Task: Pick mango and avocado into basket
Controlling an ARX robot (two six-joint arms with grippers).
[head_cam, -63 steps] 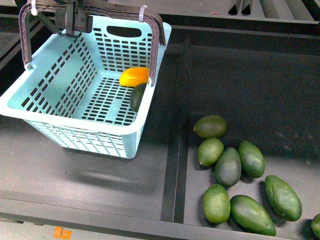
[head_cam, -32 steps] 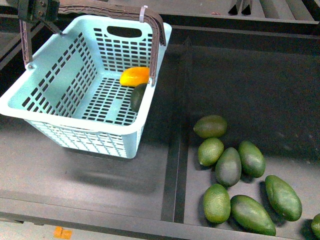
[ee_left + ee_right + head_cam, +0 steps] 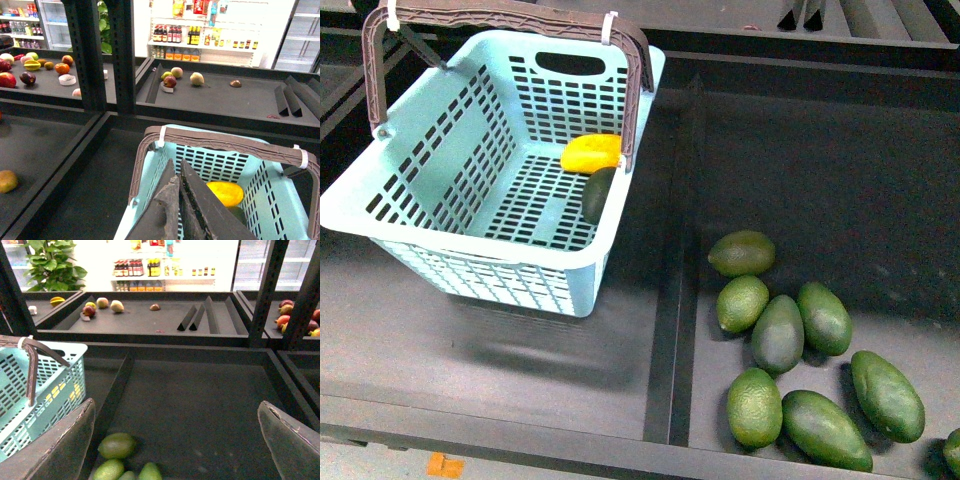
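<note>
— Grippers first: how do they stand?

— Left gripper (image 3: 179,200) has its two dark fingers pressed together with nothing between them; only its wrist view shows it, above the basket (image 3: 280,200), and the finger roots are cut off by the frame edge. Right gripper (image 3: 180,440) is spread wide, one finger (image 3: 60,445) at each side of its wrist view, empty. The front view catches neither arm.

— And the fruit for the basket?

— Mango (image 3: 592,153) lies on the basket floor by the far wall, below the hand slot. Avocado (image 3: 598,193) sits just beside it, on the near side, touching or nearly so; I cannot tell which. The brown handle (image 3: 632,90) comes down at the mango's right end, clear of the avocado. From the left wrist the mango (image 3: 226,193) is plain, but the avocado is only a dark sliver under it, mostly hidden by the fingers.

— What lies outside the basket?

— To its right, past a divider, loose avocados (image 3: 778,333) are clustered in a bin; one at the frame's corner is cut off. The right wrist sees four of them (image 3: 117,445), three cropped. Shelves with small fruit far behind are too tiny to name.
</note>
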